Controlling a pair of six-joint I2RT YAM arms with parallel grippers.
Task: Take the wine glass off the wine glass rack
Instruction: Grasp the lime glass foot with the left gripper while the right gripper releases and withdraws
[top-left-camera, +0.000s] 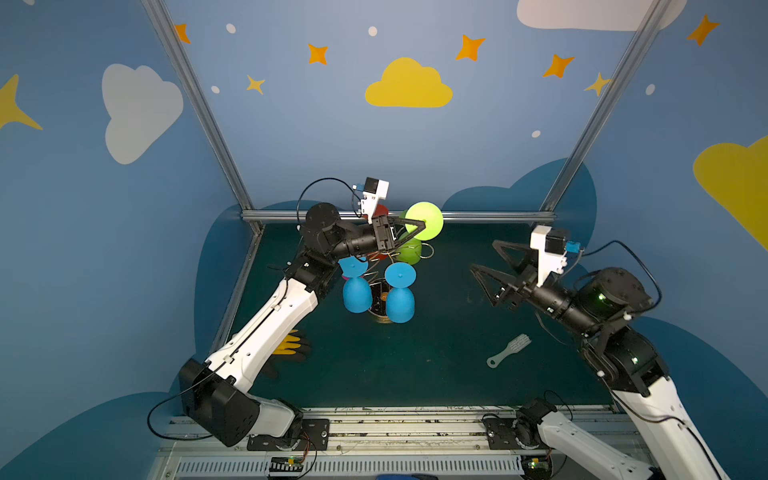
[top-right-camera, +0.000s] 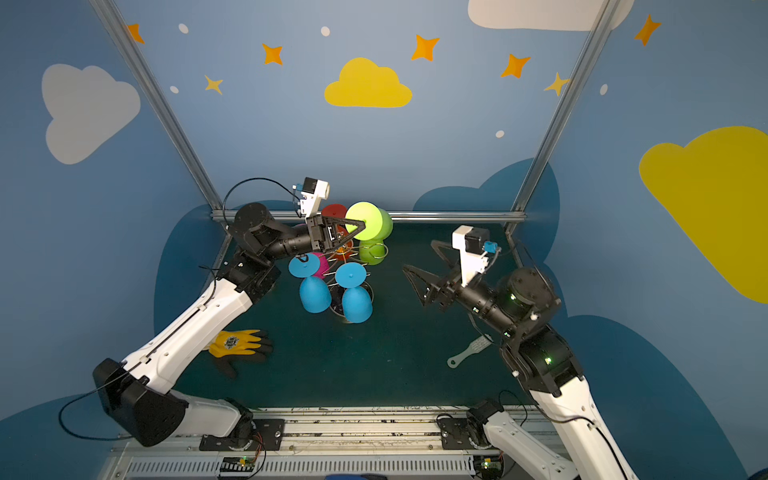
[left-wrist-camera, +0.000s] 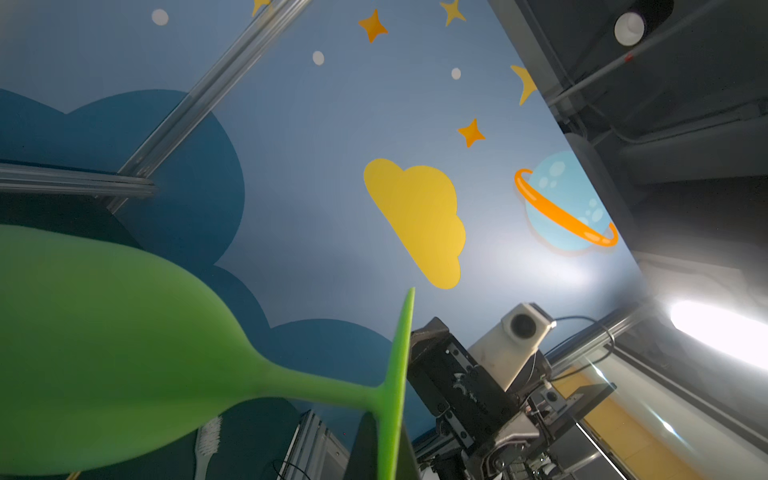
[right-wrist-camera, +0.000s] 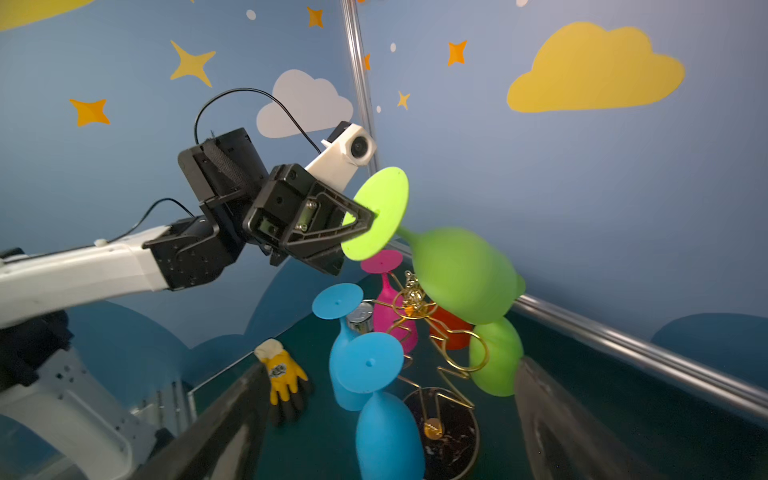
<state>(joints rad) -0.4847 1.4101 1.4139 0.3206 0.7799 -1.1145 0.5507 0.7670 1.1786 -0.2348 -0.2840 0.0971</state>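
The left tool (right-wrist-camera: 371, 218) pinches the flat foot of the green glass (right-wrist-camera: 457, 274). The glass is tilted, foot high and bowl low, just above the top of the gold rack (right-wrist-camera: 411, 301). Other glasses (right-wrist-camera: 386, 432) hang from the rack's arms. The right tool (top-left-camera: 483, 255) is spread wide, well apart from the rack, over the desk (top-left-camera: 436, 353).
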